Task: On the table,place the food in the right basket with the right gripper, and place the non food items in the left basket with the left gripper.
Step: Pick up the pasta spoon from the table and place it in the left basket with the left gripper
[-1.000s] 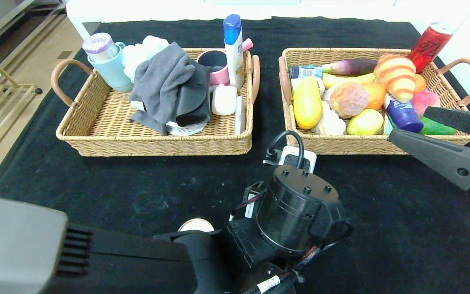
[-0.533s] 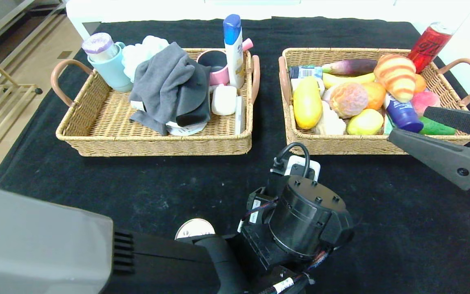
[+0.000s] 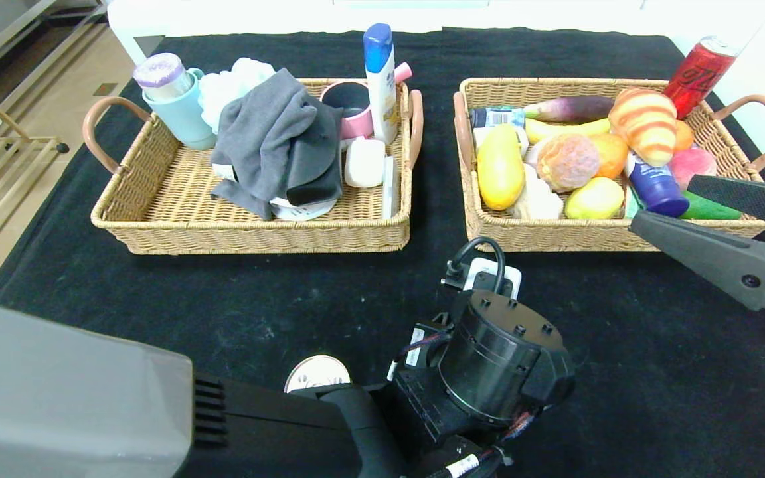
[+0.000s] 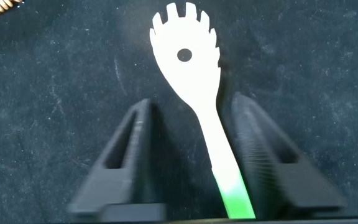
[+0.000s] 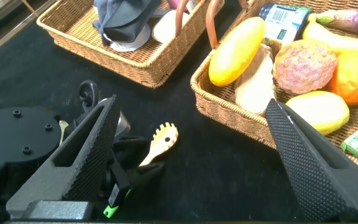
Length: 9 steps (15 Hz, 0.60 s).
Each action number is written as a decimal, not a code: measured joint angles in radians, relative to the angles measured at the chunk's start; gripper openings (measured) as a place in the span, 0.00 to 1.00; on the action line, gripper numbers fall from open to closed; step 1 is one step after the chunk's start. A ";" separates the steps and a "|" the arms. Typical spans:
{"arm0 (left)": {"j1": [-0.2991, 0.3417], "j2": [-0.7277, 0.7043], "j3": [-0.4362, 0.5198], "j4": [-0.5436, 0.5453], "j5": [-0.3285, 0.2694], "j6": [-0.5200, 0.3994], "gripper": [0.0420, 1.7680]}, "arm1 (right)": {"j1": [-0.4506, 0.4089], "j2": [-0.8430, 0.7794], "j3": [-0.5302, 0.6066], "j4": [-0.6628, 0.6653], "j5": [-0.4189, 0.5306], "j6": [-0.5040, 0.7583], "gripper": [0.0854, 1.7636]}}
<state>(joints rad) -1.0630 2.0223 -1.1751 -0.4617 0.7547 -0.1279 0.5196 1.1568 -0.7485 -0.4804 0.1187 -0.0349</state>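
On the black worktop, just in front of the gap between the two baskets, the left pincer is down over a white pasta spoon with a green handle end. Compared with a second ago, the left arm has moved to the right, slightly back and lower, and its two fingers, which stood fully apart, have begun to draw in on either side of the spoon's handle. From the wrist view a narrow gap still shows on each side of the handle, so the grip is judged not yet made; the spoon lies flat on the cloth. The change indicates that the pick-up of this non-food item is under way, and the left basket, already holding a grey cloth, cups and a bottle, is its proper destination. The right pincer hangs wide open and empty, near the front rim of the right basket, which is well filled with fruit and bread. A small round item lies near the left arm; its nature cannot be determined.
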 joint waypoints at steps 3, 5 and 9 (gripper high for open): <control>0.000 0.000 0.000 -0.001 -0.001 0.000 0.05 | 0.000 0.002 0.001 0.000 0.000 0.000 0.97; 0.000 0.000 0.002 0.000 0.000 0.000 0.09 | -0.001 0.003 0.001 0.000 0.000 0.000 0.97; 0.000 0.000 0.007 -0.004 -0.001 0.000 0.09 | 0.000 0.004 0.001 0.000 0.000 0.000 0.97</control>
<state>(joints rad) -1.0632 2.0219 -1.1681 -0.4655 0.7534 -0.1279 0.5194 1.1613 -0.7470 -0.4800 0.1187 -0.0345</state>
